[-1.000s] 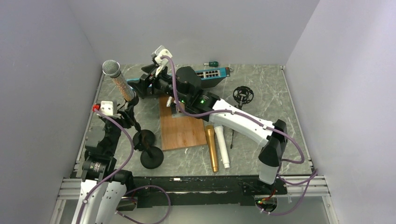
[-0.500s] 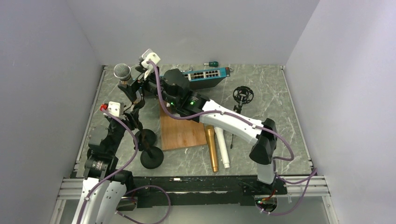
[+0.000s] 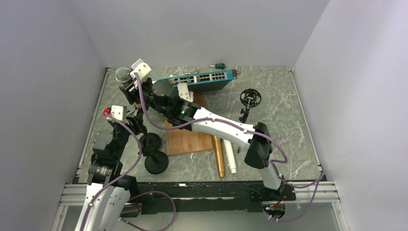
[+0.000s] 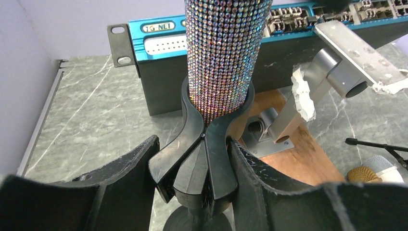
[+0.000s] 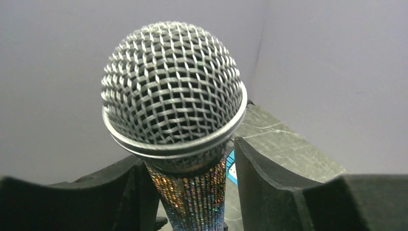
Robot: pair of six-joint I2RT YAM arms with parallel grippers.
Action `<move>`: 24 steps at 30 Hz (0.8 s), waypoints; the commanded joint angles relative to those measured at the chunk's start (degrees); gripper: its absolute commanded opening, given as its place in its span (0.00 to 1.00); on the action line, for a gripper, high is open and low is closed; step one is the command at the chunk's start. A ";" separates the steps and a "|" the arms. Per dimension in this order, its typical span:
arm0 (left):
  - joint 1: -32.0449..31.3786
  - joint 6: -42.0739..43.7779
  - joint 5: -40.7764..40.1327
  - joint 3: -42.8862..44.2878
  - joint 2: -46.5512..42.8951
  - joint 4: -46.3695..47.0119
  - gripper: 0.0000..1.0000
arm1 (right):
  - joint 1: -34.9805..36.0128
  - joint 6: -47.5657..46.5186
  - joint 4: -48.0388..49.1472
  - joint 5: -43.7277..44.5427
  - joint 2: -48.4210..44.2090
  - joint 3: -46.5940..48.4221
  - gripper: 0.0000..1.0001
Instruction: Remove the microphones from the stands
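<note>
the microphone (image 5: 171, 91) sits upright in the clip of the stand (image 4: 199, 161), at the far left of the worktop (image 3: 269, 96). the left claw (image 4: 192, 144) pinches that clip. the right claw (image 5: 188, 159) straddles the glittered handle under the grille; i cannot tell whether it grips.

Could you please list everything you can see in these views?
Sequined microphone: one, silver mesh head, upright in the stand, far left.
Stands: two, black, left of board.
Network switch: one, blue, far edge.
Wooden board: one, brown, centre.
Gold microphone: one, lying right of board.
White microphone: one, beside the gold one.
Shock mount: one, black, right side.
Screwdriver: one, green handle, far edge.
Left end effector: black, gripping the stand clip.
Right end effector: black, open around the microphone body.
</note>
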 commanded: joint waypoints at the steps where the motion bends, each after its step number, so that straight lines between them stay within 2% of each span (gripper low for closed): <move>1: -0.19 -0.18 0.22 -0.96 -0.22 -3.28 0.00 | -0.23 -1.53 4.05 1.16 0.53 1.36 0.46; 6: -0.19 -8.67 -2.63 -1.16 -0.11 -6.95 0.00 | -0.32 -2.09 4.98 -2.72 0.10 0.77 0.16; 8: -0.19 -10.89 -1.87 -2.89 -0.76 -7.01 0.00 | -0.49 -2.24 6.06 -2.96 -0.19 -0.30 0.00; 13: -0.18 -11.93 -4.27 -4.42 -2.14 -7.61 0.00 | -0.87 -1.75 9.06 -4.76 -0.93 -1.71 0.00; 16: -0.19 -13.05 -8.10 -4.30 -0.63 -10.56 0.00 | -0.91 -2.44 9.13 -6.48 -0.78 0.00 0.00; 24: -0.18 -14.81 -11.45 -4.45 1.67 -13.11 0.00 | -1.42 -1.13 11.60 -9.64 -0.64 0.89 0.00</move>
